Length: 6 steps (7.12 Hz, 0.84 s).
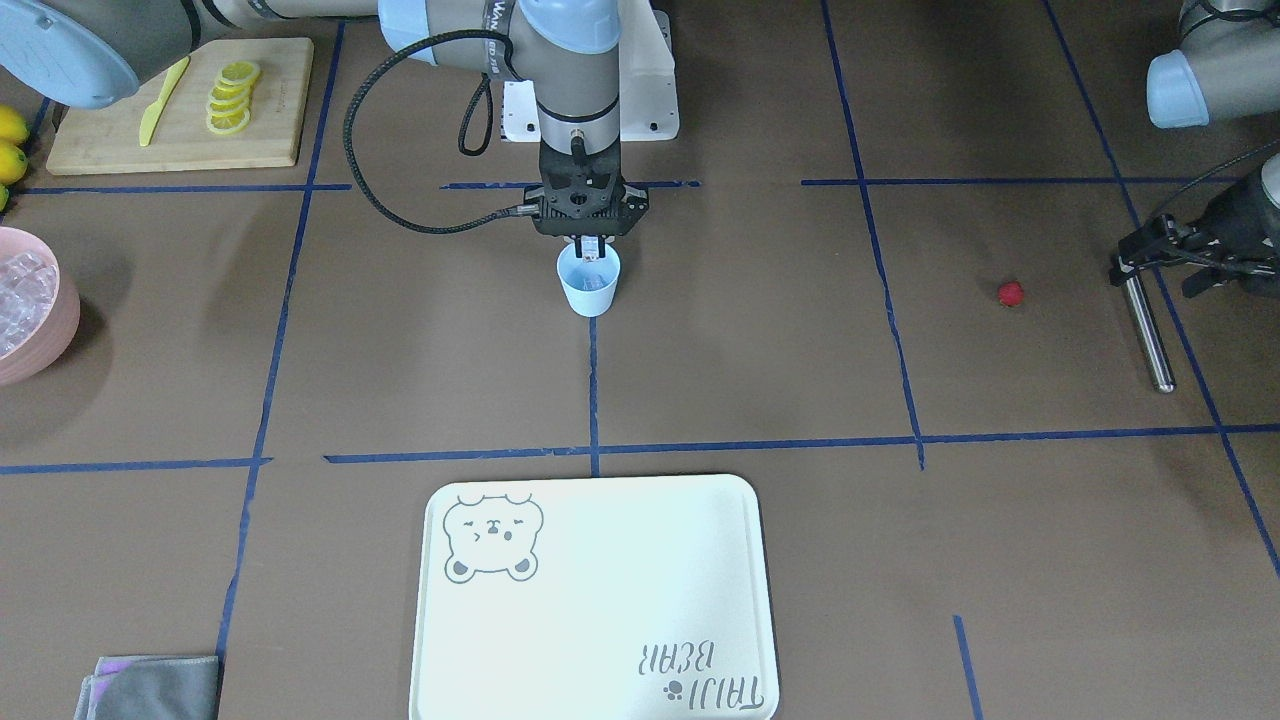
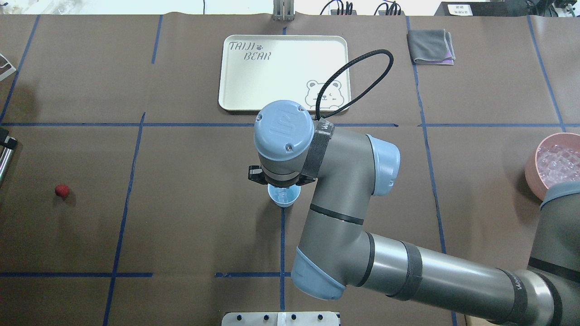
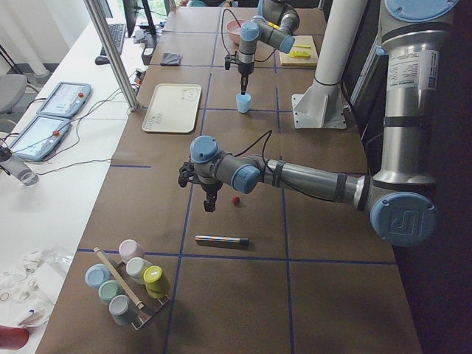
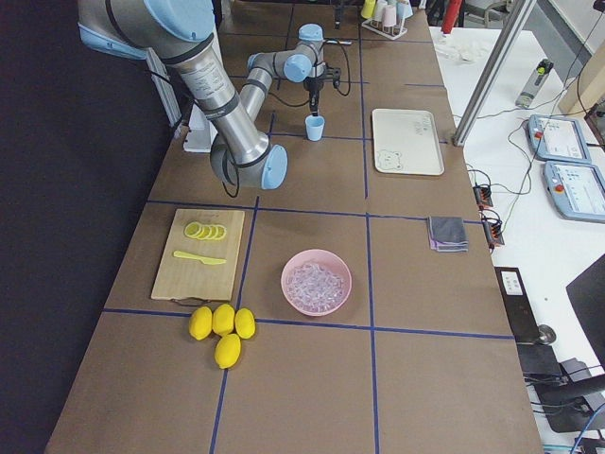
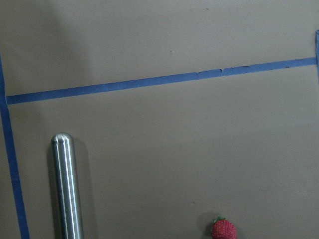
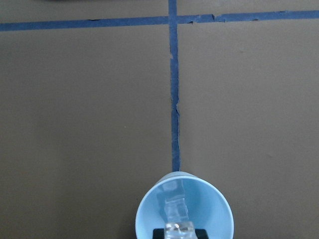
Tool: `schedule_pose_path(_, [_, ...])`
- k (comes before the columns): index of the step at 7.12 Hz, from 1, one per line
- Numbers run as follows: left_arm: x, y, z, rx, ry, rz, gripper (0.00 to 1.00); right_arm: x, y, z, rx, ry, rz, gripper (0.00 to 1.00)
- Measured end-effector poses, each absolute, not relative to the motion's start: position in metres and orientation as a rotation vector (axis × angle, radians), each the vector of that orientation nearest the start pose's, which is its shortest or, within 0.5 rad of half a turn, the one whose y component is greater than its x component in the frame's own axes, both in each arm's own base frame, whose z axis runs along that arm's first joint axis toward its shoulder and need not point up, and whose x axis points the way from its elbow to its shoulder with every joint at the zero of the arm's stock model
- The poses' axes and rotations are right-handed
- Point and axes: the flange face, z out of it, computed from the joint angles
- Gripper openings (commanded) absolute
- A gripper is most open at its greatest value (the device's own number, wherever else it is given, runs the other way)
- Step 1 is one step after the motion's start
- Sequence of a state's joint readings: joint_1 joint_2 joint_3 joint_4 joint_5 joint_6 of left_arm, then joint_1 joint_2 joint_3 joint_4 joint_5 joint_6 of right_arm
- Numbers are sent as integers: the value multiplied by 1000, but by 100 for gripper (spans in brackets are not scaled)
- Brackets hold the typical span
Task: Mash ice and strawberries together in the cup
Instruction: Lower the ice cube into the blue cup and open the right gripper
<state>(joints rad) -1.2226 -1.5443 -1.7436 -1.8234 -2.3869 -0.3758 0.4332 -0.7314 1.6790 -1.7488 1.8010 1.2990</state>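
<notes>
**Cup** (image 1: 589, 285): light-blue tumbler, upright on the table; reference for all entries below.

**Ice cube** (image 6: 178, 230): pinched between the narrowed fingers of the right gripper (image 1: 590, 247), right at the cup's mouth, presumably so that it falls straight in. 1 more clear piece (image 6: 172, 199) seems to lie inside the cup.

**Strawberry** (image 1: 1011, 293): on the table well apart from the cup, toward the robot's left; not yet loaded.

**Left gripper** (image 1: 1128, 268): beyond the strawberry from the cup, open above a metal rod (image 1: 1148, 330) (likely the masher, kept ready).

**Pink bowl** (image 1: 66, 325): ice stock, far on the cup's opposite side.

**Views**: the right wrist view looks into the cup; overhead, the wrist hides most of its mouth
</notes>
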Motion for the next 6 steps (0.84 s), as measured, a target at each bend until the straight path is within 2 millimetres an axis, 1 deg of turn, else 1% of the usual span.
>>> schedule_pose_path(2, [112,-488,554,67,886,137,100,-579,-386,127,57,-792,61,65])
schedule_pose_path(5, [113,-489,553,68,886,137,100,-580,-386,129,64,-787,55,82])
schedule_pose_path(6, [113,-489,553,69,886,138,100,-580,-386,129,67,-785,57,83])
